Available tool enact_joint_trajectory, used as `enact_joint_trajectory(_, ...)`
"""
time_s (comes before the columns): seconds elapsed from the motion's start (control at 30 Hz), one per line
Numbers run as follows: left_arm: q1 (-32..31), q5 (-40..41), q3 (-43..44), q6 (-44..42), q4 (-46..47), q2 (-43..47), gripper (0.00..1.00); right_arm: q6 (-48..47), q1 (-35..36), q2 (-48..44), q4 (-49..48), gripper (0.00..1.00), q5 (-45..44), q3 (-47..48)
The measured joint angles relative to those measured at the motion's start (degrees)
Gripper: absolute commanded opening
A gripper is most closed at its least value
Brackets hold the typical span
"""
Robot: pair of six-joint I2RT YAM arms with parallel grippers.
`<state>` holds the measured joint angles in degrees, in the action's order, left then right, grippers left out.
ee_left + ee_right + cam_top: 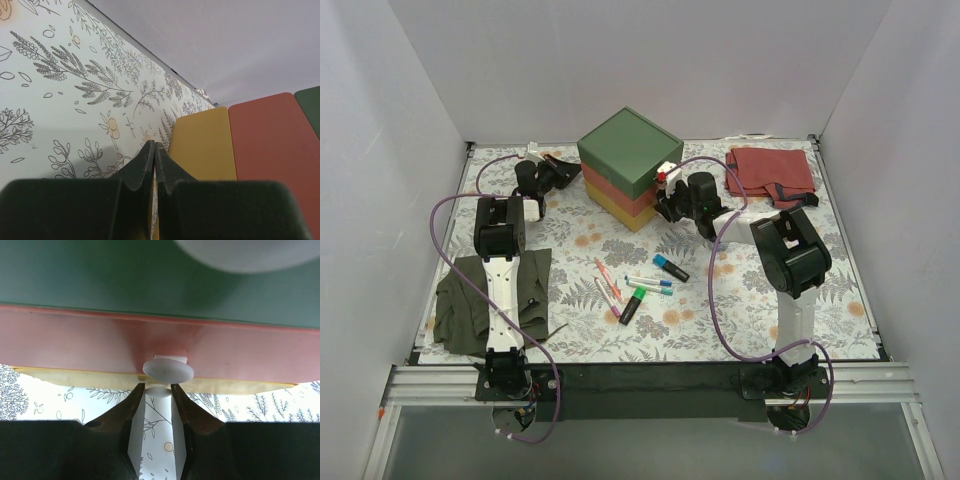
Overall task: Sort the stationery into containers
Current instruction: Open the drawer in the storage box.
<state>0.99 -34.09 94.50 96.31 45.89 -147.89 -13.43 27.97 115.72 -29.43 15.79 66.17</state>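
The containers stand stacked as one box: green drawer (630,145) on top, red drawer (618,190) in the middle, yellow drawer (625,212) at the bottom. My right gripper (666,196) is at the box's right face. In the right wrist view its fingertips (157,387) close against both sides of the yellow drawer's small white knob (158,392), just under the red drawer's knob (168,369). My left gripper (154,145) is shut and empty, beside the yellow drawer's side (202,145). The stationery lies on the mat: red pen (603,271), pink pen (608,298), white pens (648,284), black highlighters (670,267) (632,305).
A red cloth (770,170) lies at the back right, an olive cloth (470,295) at the front left under my left arm. Purple cables (720,300) loop beside both arms. White walls enclose the floral mat (750,290) on three sides.
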Motion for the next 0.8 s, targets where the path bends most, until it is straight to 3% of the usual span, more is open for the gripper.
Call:
enact_joint_trajectory(0.27,0.0,0.0,0.0,0.0,0.2,0.0,0.00,-0.9,0.2,-0.8,-0.3,0.17,-0.8,-1.4)
enact_joint_trajectory(0.63,0.0,0.0,0.0,-1.3,0.4,0.0,0.00,-2.1,0.2,-8.6,2.1,0.15,-2.2,-9.5)
enact_joint_trajectory(0.8,0.0,0.0,0.0,-3.3,-0.9,0.0,0.09,-2.9,0.2,-12.1,3.2,0.15,-2.5,-12.8)
